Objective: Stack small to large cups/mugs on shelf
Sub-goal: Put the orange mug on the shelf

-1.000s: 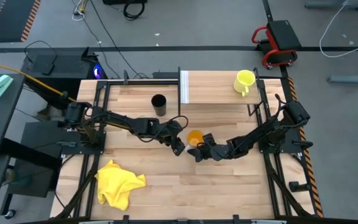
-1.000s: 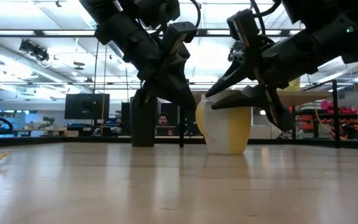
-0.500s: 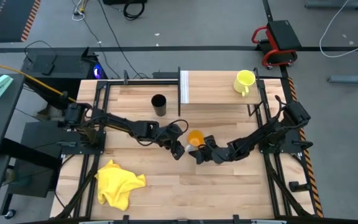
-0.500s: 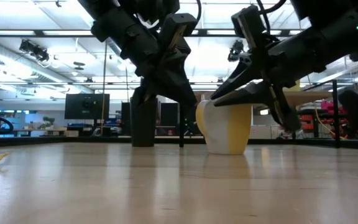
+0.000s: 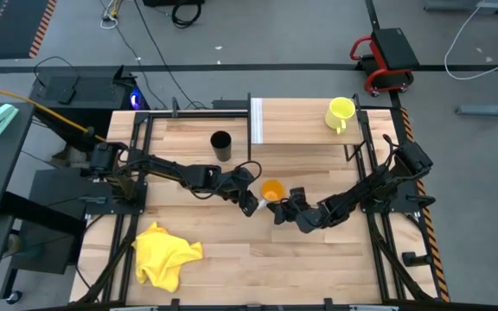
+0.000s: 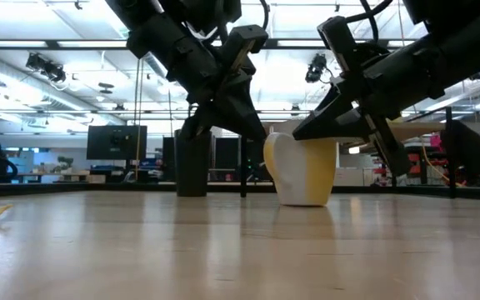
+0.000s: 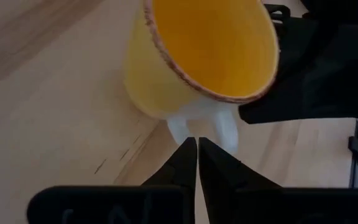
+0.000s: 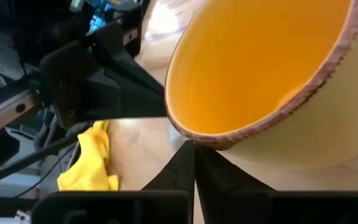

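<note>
The task is standing at an early stage. Only 1 of the 3 vessels, the yellow-green mug, is sitting on the shelf, at the end farthest from the shelf's white upright panel. Nothing is nested inside it.

The black cup is standing off the shelf, on the tabletop just beyond the panel end. The orange cup is also off the shelf, resting upright on the tabletop in front of the shelf's long edge and nearer the panel end than the mug end.

Both arms are crowding around that orange cup, in front of the shelf. The left gripper is reaching it from the panel-end side. In the left wrist view its fingers are pressed together tip to tip, pointing at the pale handle of the cup with nothing between them. The right gripper is coming in from the mug-end side. In the right wrist view its fingers are likewise drawn narrow, the tips meeting right at the cup's rim, and no cup wall is showing between them, so I judge that neither is holding it.

So 2 vessels are waiting to be lifted onto the shelf, and the small-to-large stacking has not begun.
</note>
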Motion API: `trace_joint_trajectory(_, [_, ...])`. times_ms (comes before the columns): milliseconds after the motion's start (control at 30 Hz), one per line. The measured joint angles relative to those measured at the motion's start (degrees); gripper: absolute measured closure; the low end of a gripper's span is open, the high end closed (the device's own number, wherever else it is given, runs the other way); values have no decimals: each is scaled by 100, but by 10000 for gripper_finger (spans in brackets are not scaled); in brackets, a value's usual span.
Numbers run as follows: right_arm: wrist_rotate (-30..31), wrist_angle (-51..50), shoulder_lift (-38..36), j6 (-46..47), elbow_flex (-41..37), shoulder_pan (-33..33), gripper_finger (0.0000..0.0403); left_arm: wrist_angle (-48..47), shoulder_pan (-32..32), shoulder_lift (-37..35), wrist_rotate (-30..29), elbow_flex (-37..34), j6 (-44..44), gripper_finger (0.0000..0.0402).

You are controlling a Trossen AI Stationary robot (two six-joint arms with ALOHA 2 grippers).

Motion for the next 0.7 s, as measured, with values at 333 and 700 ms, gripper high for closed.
trace_joint_trajectory(333, [358,-434,0,524,-2,84,395,510,-17,428,428,3,-231,379])
trace_joint_trajectory(700, [984,-953,0,1221,0,460,399,996,25,490,477,0,-236,386])
